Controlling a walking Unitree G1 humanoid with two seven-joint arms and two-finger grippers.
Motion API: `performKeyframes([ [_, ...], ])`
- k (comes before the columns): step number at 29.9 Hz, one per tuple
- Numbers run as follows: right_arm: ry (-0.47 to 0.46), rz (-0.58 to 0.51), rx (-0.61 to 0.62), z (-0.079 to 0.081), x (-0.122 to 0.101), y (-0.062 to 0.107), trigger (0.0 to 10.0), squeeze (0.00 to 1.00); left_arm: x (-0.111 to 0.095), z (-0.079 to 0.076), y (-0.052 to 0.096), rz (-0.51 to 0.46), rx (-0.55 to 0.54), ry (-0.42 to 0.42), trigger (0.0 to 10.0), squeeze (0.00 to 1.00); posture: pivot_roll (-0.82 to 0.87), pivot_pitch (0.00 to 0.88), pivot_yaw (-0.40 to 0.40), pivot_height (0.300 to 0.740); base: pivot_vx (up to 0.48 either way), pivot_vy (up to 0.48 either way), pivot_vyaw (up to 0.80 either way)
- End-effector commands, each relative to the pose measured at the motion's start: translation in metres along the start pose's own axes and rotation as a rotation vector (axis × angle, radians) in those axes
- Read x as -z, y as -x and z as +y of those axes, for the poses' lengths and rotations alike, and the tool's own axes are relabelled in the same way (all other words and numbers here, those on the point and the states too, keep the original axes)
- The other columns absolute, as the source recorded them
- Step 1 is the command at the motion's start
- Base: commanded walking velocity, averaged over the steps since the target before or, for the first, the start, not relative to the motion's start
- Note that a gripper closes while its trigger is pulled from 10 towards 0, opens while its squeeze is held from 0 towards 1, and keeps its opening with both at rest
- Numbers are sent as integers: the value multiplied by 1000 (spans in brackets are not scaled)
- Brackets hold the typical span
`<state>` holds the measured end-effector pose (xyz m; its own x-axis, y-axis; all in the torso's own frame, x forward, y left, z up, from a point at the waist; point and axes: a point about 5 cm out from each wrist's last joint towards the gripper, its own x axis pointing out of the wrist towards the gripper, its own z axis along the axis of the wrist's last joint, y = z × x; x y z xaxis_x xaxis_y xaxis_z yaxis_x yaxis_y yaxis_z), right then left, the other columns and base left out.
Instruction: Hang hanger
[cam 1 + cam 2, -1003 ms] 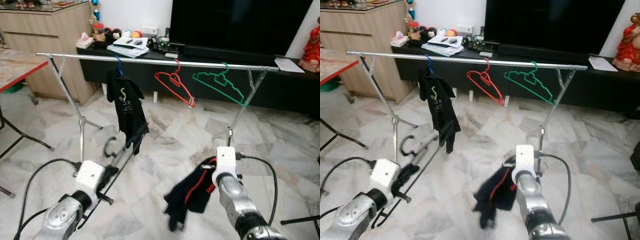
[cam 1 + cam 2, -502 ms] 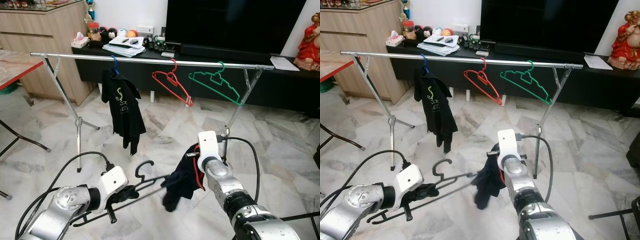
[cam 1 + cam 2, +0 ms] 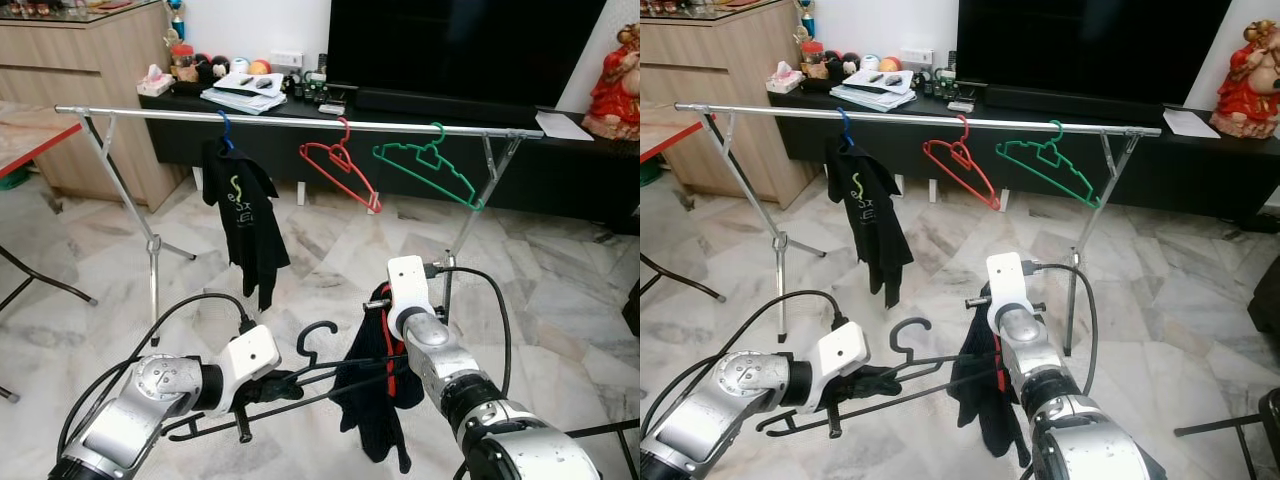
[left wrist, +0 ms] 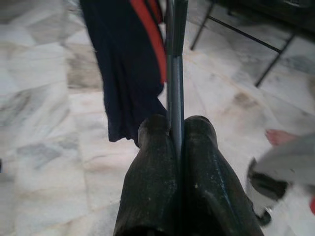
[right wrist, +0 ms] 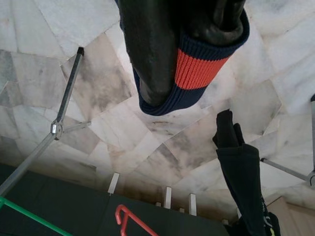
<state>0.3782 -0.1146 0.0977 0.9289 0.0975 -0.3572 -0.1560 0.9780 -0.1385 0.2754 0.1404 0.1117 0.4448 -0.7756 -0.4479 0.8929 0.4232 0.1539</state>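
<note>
My left gripper (image 3: 275,383) is shut on a black wire hanger (image 3: 318,335), held low and nearly level, with its hook pointing up. One arm of the hanger passes in front of a dark garment with red stripes (image 3: 375,410). That garment hangs from my right gripper (image 3: 386,312), whose fingers (image 5: 147,49) are shut inside its red-and-navy ribbed band (image 5: 202,69). In the left wrist view my fingers (image 4: 152,187) pinch the hanger wire (image 4: 174,73) with the garment (image 4: 128,69) just beyond. The silver rail (image 3: 300,122) runs across behind, higher up.
On the rail hang a blue hanger with a black shirt (image 3: 245,215), a bare red hanger (image 3: 345,170) and a bare green hanger (image 3: 430,170). Rack legs (image 3: 152,250) stand on the marble floor. A black TV console (image 3: 560,160), a wooden cabinet (image 3: 90,70) and a red-edged table (image 3: 25,140) surround it.
My left gripper swung the black hanger to the right until its arm met the garment. My right gripper raised the garment and drew it inward.
</note>
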Motion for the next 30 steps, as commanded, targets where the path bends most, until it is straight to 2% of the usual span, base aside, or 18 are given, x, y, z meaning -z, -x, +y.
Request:
performKeyframes([
  [1,-11,-7,-2,0,-4,-1,10000,0,2,5,3,0,-50,4,10000,0,170,0,-47,740,0,0,0],
  [5,-11,2,-3,0,-1,0,10000,0,5,11,5,14,-108,4,10000,0,170,0,-50,740,0,0,0],
  [12,-12,10,3,-3,2,0,10000,0,6,15,8,17,-136,18,10000,0,170,0,-52,740,0,0,0],
  [19,-11,4,-11,-2,-1,0,10000,0,1,27,9,-29,-269,15,10000,0,173,6,-58,740,0,0,0],
  [30,-12,11,-19,-3,2,0,10000,0,1,24,3,-50,-271,25,10000,0,170,6,-57,740,0,0,0],
])
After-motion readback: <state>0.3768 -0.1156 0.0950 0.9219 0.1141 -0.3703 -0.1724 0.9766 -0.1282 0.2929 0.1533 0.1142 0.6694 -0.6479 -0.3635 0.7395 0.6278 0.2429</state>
